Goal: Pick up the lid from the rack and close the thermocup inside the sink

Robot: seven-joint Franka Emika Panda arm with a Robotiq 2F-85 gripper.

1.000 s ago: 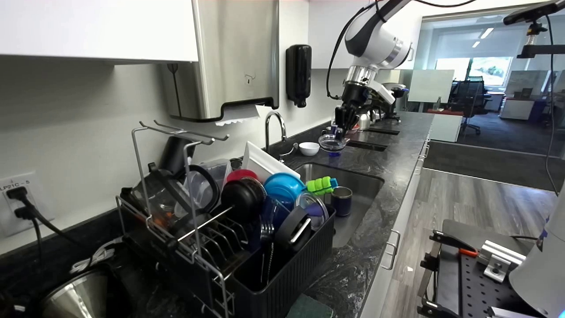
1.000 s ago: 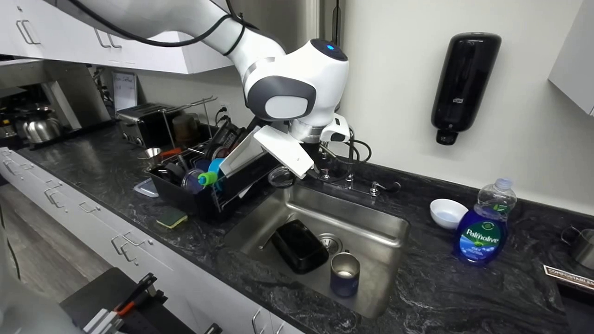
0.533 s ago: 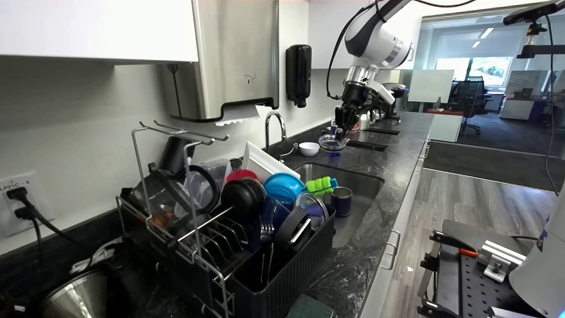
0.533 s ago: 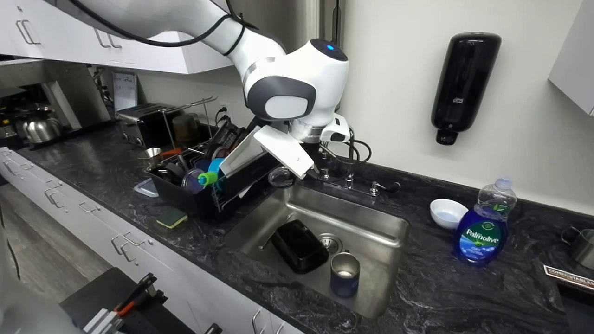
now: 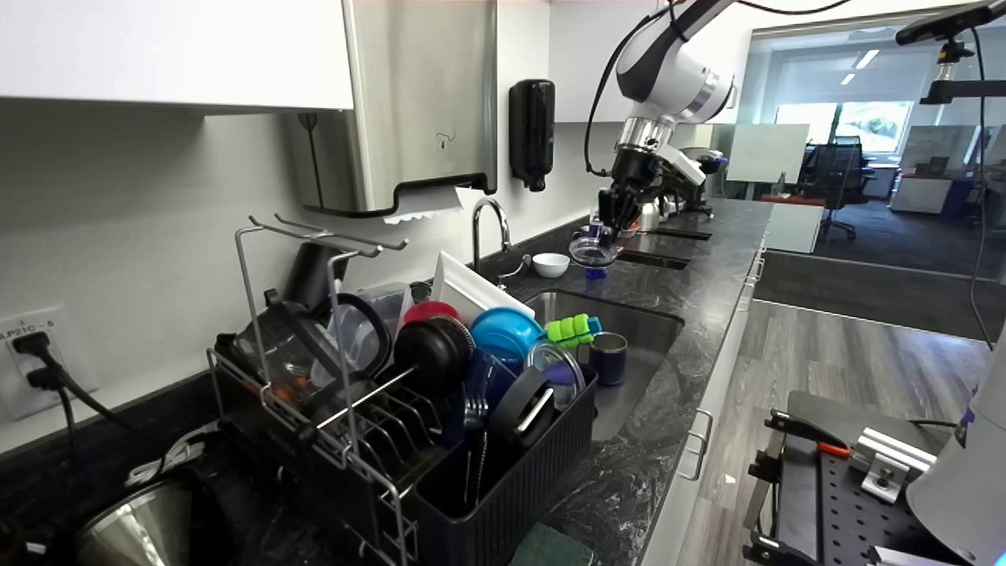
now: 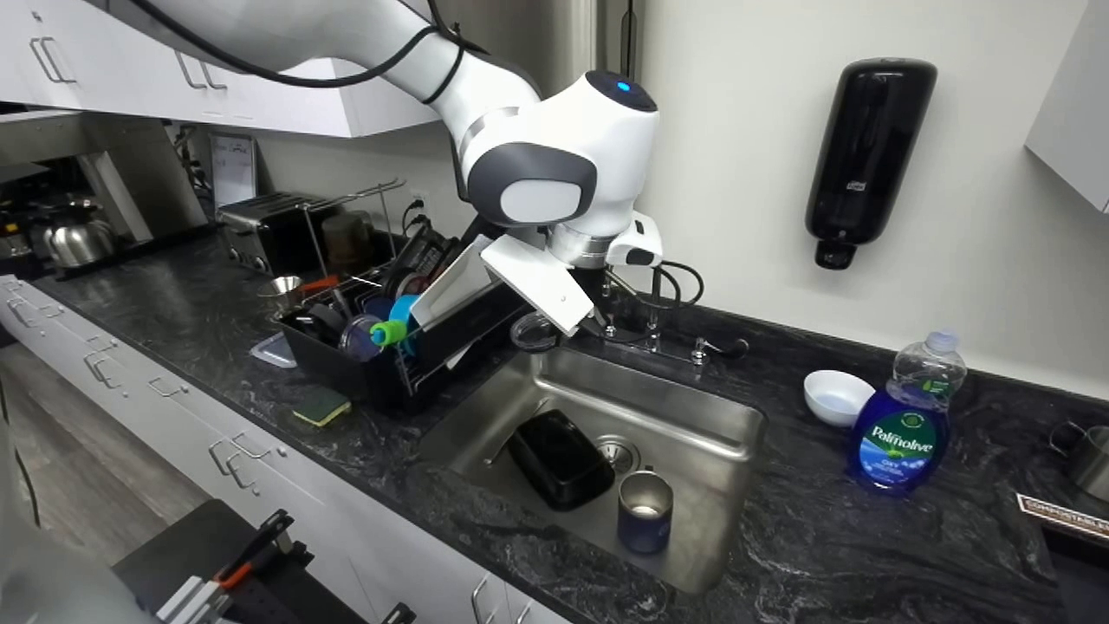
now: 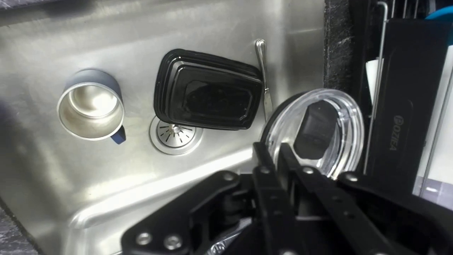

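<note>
My gripper (image 7: 273, 145) is shut on the rim of a clear round lid (image 7: 315, 136) with a dark middle piece. In both exterior views the lid (image 5: 591, 251) hangs in the air under the gripper; an exterior view shows this lid (image 6: 535, 333) above the sink's back corner beside the rack. The dark blue thermocup (image 7: 91, 109) stands upright and uncovered in the metal sink (image 6: 693, 485), its steel inside showing. In the wrist view the cup lies well to the left of the lid, apart from it. The rack (image 6: 342, 373) is full of dishes.
A black food container (image 7: 212, 95) lies in the sink by the drain (image 7: 175, 136), with a knife (image 7: 263, 71) beside it. The faucet (image 5: 490, 220) rises behind the basin. A white bowl (image 6: 837, 398) and a Palmolive bottle (image 6: 905, 425) stand on the counter.
My gripper and the lid it holds have shifted slightly to the right in both exterior views. The thermocup and the dishes have not moved.
</note>
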